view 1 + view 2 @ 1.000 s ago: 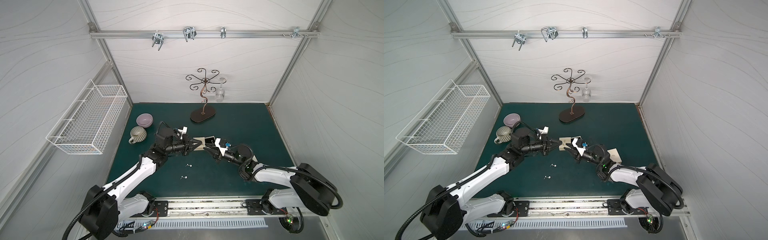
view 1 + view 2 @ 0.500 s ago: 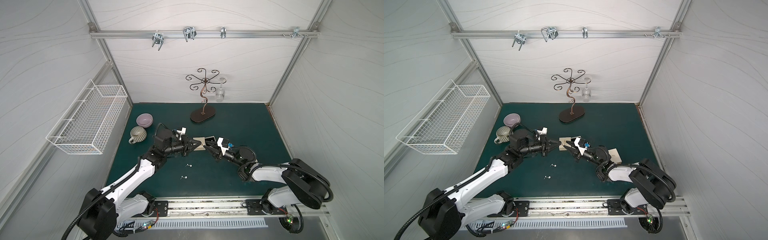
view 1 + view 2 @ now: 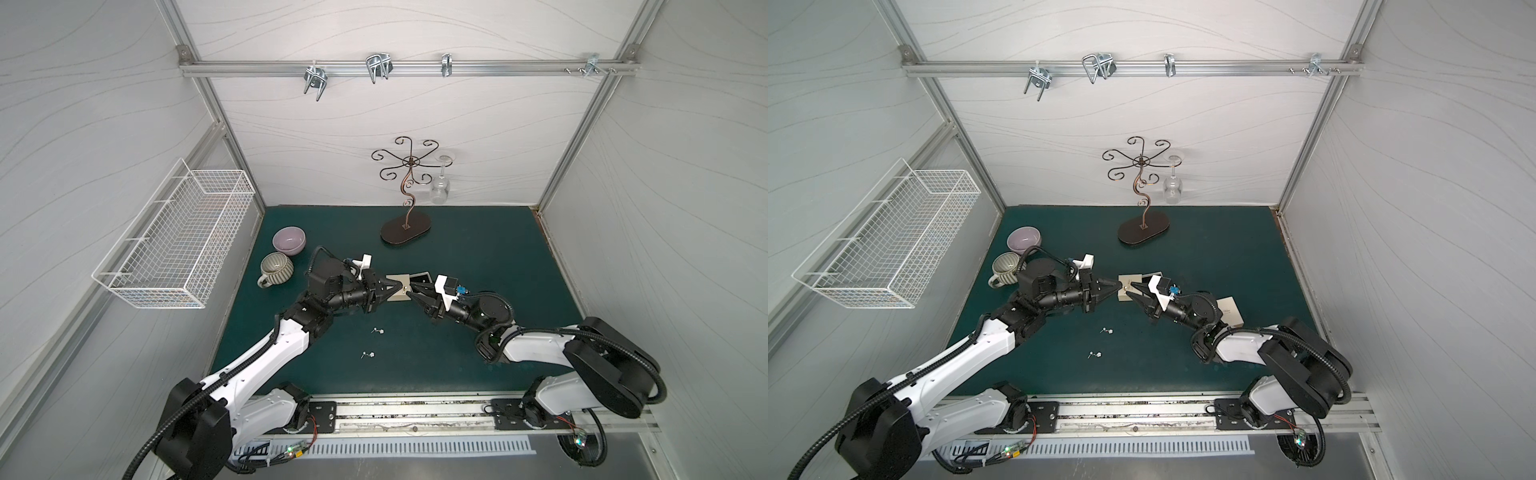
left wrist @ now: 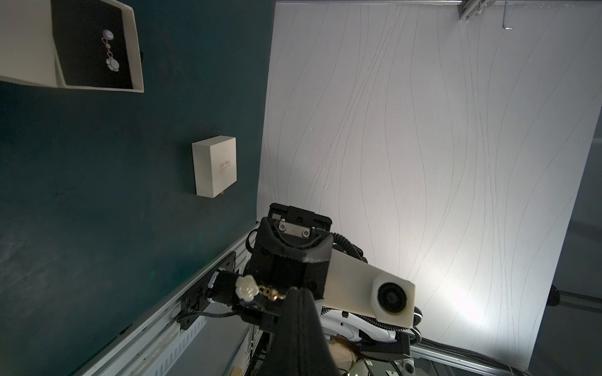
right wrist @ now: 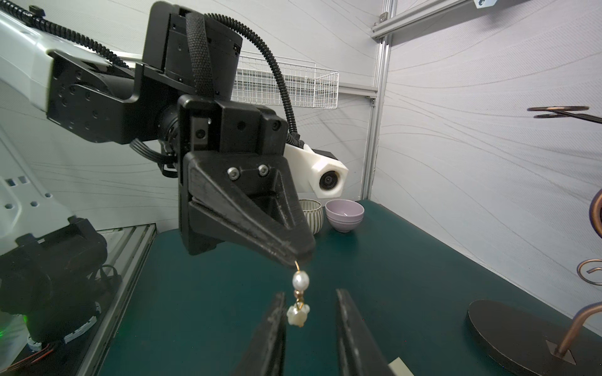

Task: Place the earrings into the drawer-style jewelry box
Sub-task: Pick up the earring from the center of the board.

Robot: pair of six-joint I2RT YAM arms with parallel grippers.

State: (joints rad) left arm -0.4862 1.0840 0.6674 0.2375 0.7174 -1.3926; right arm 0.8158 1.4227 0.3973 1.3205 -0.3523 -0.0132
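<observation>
Pinching the hook of a pearl earring [image 5: 300,282], the left gripper [image 5: 298,258] was clamped shut, and the earring dangled above the green mat [image 5: 195,309]. The right gripper [image 5: 309,294] stood narrowly open, its fingers [image 5: 273,325] flanking the lower flower charm; contact could not be told. A second earring [image 4: 110,52] lay in the open drawer [image 4: 138,48] of the jewelry box [image 4: 26,42]. Two small earrings [image 3: 377,331] [image 3: 368,354] lay on the mat, apart from the box.
</observation>
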